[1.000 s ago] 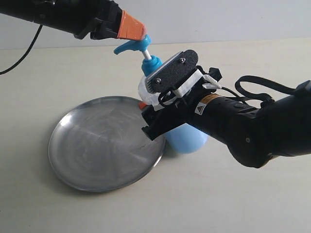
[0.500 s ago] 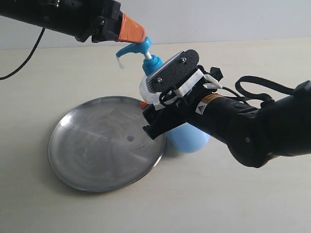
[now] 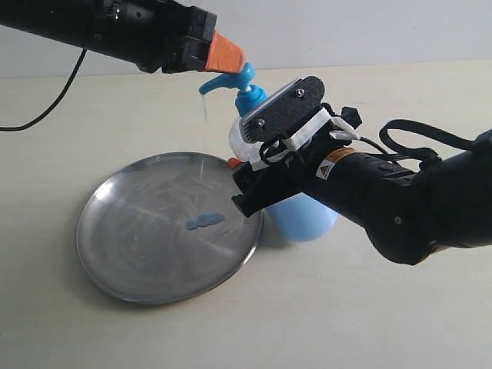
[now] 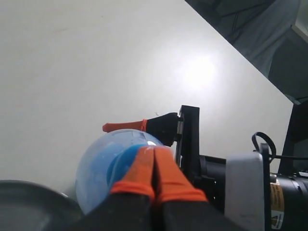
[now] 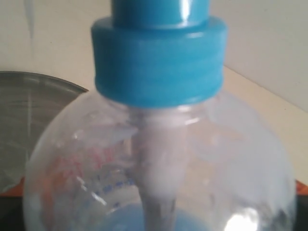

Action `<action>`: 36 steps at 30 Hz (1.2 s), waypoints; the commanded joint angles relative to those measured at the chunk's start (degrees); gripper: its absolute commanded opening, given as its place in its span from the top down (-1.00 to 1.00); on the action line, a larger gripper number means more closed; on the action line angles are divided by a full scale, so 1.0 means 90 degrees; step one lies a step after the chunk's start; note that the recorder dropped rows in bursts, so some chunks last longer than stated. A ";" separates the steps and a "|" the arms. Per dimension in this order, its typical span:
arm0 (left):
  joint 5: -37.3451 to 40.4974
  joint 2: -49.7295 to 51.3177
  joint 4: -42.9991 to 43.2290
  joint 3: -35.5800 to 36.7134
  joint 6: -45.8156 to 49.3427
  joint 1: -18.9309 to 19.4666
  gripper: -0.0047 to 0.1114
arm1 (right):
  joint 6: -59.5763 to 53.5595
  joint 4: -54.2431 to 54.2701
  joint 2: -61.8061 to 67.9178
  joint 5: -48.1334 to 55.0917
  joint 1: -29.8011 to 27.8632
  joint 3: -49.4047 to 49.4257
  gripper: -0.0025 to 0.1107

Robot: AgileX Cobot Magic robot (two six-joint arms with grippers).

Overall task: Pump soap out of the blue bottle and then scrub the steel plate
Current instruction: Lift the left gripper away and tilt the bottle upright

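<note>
The blue bottle (image 3: 309, 218) stands at the right rim of the steel plate (image 3: 138, 240). My right gripper (image 3: 265, 174) is shut on its clear body, and one orange fingertip (image 3: 233, 162) shows at the bottle's side. From above, my left gripper (image 3: 229, 52) is shut, its orange fingers (image 4: 144, 166) pressed together on the blue pump head (image 3: 231, 78). The head is pushed down to the collar (image 5: 159, 62). A thin thread of soap (image 3: 204, 111) falls from the nozzle. A small blue soap puddle (image 3: 204, 221) lies on the plate.
Everything rests on a pale table (image 3: 369, 315). The right arm (image 3: 415, 207) reaches in from the right, the left arm (image 3: 115, 27) from the upper left. A black cable (image 3: 46, 108) trails at the far left.
The left gripper has pushed the pump head down, hiding the white stem. Soap has come out: from nothing, to a drop, to a small puddle on the plate.
</note>
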 commanded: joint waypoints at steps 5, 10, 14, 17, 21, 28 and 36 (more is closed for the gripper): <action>0.0359 0.0397 0.1183 0.0268 -0.0067 -0.0195 0.92 | 0.0034 -0.0469 -0.0143 -0.0399 0.0069 -0.0090 0.96; 0.0165 -0.0036 0.1185 0.0270 0.0050 -0.0182 0.92 | 0.0134 -0.0451 -0.0143 -0.0399 0.0069 -0.0090 0.96; -0.0045 -0.0627 0.1292 0.0270 0.0065 -0.0182 0.92 | 0.0123 -0.0280 -0.0143 -0.0457 0.0069 -0.0090 0.96; -0.0191 -0.1088 0.1458 0.0270 0.0065 -0.0182 0.92 | -0.0136 0.0188 -0.0143 -0.0523 0.0069 -0.0090 0.96; -0.0504 -0.1743 0.1504 0.0270 -0.0190 -0.0075 0.92 | -0.0161 0.0397 -0.0143 -0.0560 0.0069 -0.0090 0.96; -0.1397 -0.2840 0.1238 0.0862 -0.0308 0.0583 0.92 | -0.0020 0.0710 -0.0145 -0.0925 0.0069 -0.0080 0.96; -0.2791 -0.3429 0.0985 0.1724 -0.0267 0.0697 0.92 | 0.0773 0.0710 -0.0145 -0.1392 0.0069 0.0018 0.96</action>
